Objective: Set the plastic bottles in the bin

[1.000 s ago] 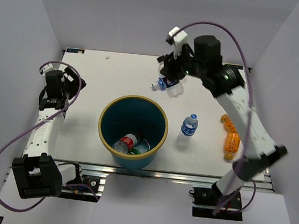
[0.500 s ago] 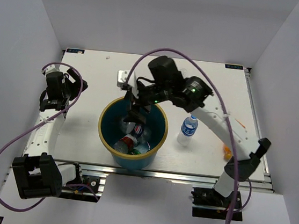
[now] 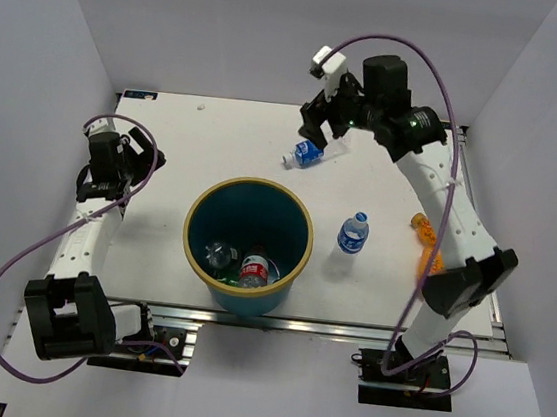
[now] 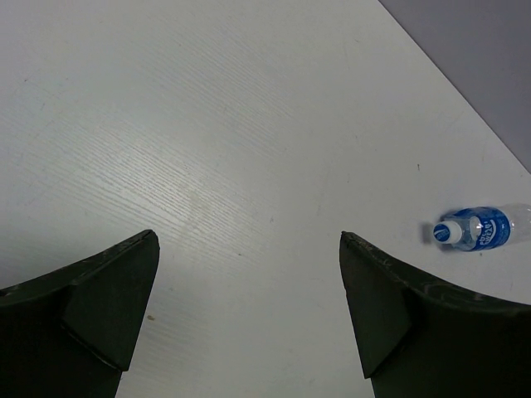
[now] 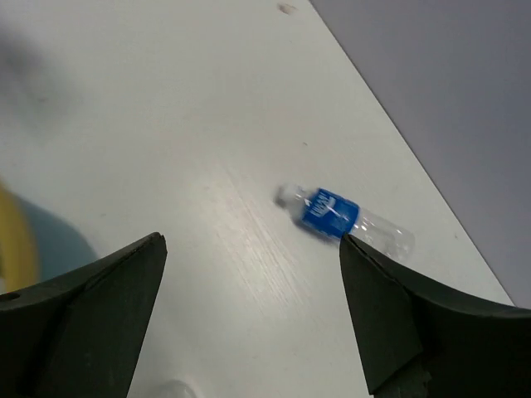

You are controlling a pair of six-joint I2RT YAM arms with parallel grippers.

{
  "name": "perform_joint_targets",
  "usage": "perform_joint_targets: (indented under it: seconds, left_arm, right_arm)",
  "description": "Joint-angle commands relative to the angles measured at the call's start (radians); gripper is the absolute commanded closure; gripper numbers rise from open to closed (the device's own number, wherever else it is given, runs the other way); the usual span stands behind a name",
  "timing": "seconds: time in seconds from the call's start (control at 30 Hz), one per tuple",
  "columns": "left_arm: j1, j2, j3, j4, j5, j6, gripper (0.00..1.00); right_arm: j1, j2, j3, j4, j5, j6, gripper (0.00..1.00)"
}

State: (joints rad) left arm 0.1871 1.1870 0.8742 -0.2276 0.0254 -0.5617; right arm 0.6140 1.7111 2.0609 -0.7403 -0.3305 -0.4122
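Observation:
The teal bin (image 3: 194, 229) with its tan rim stands at the near middle of the table. Inside lie a clear bottle (image 3: 218, 254), a red-labelled one (image 3: 254, 269) and something green beside them. A blue-labelled bottle (image 3: 307, 152) (image 5: 340, 214) (image 4: 481, 228) lies on its side at the far middle. Another blue-labelled bottle (image 3: 353, 233) stands upright right of the bin. An orange bottle (image 3: 421, 223) shows partly behind the right arm. My right gripper (image 3: 325, 133) (image 5: 249, 315) hovers open above the lying bottle. My left gripper (image 3: 140, 168) (image 4: 249, 315) is open over bare table at the left.
The white table (image 3: 195, 149) is walled by grey panels on three sides. The right arm's forearm (image 3: 450, 208) crosses above the table's right side. A blurred yellow strip of the bin's rim (image 5: 12, 240) shows at the right wrist view's left edge.
My right gripper carried a clear bottle from the far side to over the bin, opened and dropped it in, then swung back above the lying blue-labelled bottle. The left arm barely moved.

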Motion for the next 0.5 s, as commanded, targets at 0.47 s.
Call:
perform_joint_targets:
  seconds: [0.47]
  left_arm:
    - [0.005, 0.192, 0.046, 0.067, 0.057, 0.037, 0.02]
  right_arm:
    - [-0.194, 0.538, 0.222, 0.323, 0.791, 0.623, 0.11]
